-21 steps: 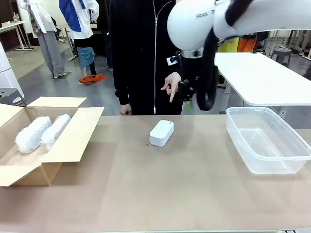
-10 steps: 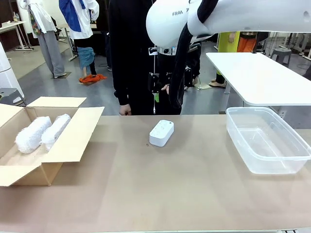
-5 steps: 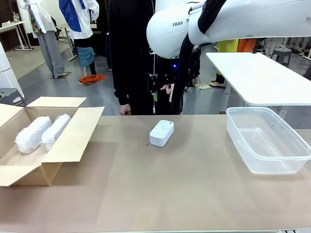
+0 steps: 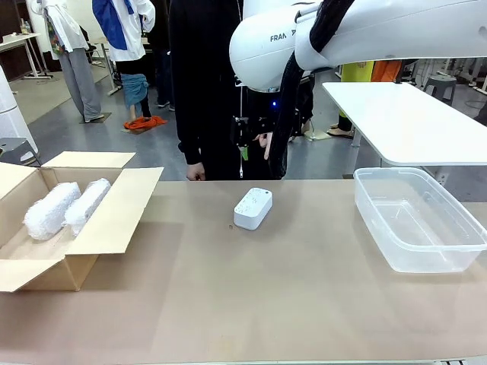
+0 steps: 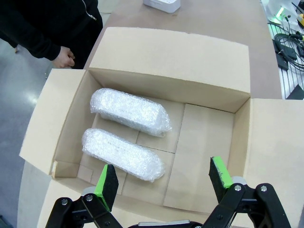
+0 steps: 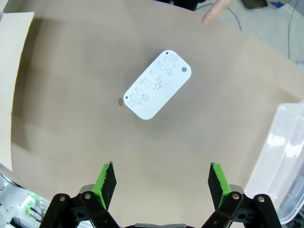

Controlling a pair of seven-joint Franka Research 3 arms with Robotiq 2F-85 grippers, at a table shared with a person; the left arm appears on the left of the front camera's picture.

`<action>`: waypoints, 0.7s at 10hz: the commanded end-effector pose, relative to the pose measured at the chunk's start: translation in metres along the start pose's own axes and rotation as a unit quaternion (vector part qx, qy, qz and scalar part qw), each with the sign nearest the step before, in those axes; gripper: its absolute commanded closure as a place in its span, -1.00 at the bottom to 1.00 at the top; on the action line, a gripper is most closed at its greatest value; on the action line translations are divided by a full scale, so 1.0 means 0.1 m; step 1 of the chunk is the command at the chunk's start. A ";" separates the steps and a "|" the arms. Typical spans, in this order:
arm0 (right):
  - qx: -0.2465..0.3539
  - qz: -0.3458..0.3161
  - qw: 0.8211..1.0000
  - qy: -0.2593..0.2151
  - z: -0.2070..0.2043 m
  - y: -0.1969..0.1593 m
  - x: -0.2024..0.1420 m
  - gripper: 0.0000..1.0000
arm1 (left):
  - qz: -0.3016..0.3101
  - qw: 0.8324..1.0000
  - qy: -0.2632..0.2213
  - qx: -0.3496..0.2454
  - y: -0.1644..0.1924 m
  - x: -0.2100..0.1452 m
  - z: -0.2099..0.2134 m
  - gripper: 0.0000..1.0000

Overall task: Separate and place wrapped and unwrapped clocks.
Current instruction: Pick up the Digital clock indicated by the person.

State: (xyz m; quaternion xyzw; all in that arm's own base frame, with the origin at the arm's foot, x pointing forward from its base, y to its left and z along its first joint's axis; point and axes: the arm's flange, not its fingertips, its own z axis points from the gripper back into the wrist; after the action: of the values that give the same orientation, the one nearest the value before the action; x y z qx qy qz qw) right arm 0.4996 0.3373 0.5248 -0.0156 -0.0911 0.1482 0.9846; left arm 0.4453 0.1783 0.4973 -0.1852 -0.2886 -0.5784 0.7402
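The bare white clock (image 4: 253, 207), a flat rounded rectangle, lies askew mid-table; two bubble-wrapped clocks (image 5: 126, 134) lie side by side in the cardboard box (image 4: 114, 215) at the left. The right gripper (image 6: 160, 185) hangs high above the bare clock, jaws spread and empty, and the left gripper (image 5: 163, 179) hovers over the box, likewise spread wide.

Two bubble-wrapped clocks are seen lying side by side, roughly parallel, on the floor of an open cardboard box (image 4: 114, 217): one wrapped bundle (image 5: 130, 111) nearer the box's middle, the other bundle (image 5: 122, 154) close beside it. One bare white clock (image 4: 253, 207), a flat rounded rectangle, is laid face up on the tabletop, skewed diagonally.
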 end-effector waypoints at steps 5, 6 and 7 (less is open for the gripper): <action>-0.038 -0.092 0.995 0.011 -0.09 0.12 0.03 -1.00 | -0.002 1.000 -0.006 0.000 0.00 0.00 0.01 -1.00; -0.054 -0.120 0.991 0.019 -0.13 0.11 0.03 -1.00 | -0.002 1.000 -0.006 0.000 0.00 0.00 0.01 -1.00; -0.069 -0.140 0.987 0.029 -0.18 0.11 0.03 -1.00 | -0.002 1.000 -0.006 0.000 0.00 0.00 0.01 -1.00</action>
State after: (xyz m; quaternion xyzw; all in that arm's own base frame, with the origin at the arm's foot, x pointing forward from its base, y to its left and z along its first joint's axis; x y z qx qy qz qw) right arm 0.4983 0.3399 0.5085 -0.0470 -0.0811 0.0358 0.9950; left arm 0.4452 0.1783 0.4973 -0.1852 -0.2886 -0.5784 0.7402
